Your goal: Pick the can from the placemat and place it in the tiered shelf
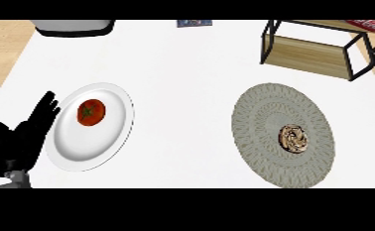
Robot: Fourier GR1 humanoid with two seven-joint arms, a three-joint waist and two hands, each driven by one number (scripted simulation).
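Observation:
The can [295,139] stands upright on the round grey placemat [271,106] at the right, seen from above as a small brown patterned top. The tiered shelf [316,46], a black frame with wooden boards, stands at the far right beyond the placemat. My left hand [28,135] rests open at the left edge, fingers up, beside a white plate. It is far from the can and holds nothing. My right hand does not show.
A white plate [110,131] at the left carries a red tomato [91,113]. A white and black appliance [73,27] sits at the far left edge. A small dark object [194,23] lies at the far middle. The counter is white.

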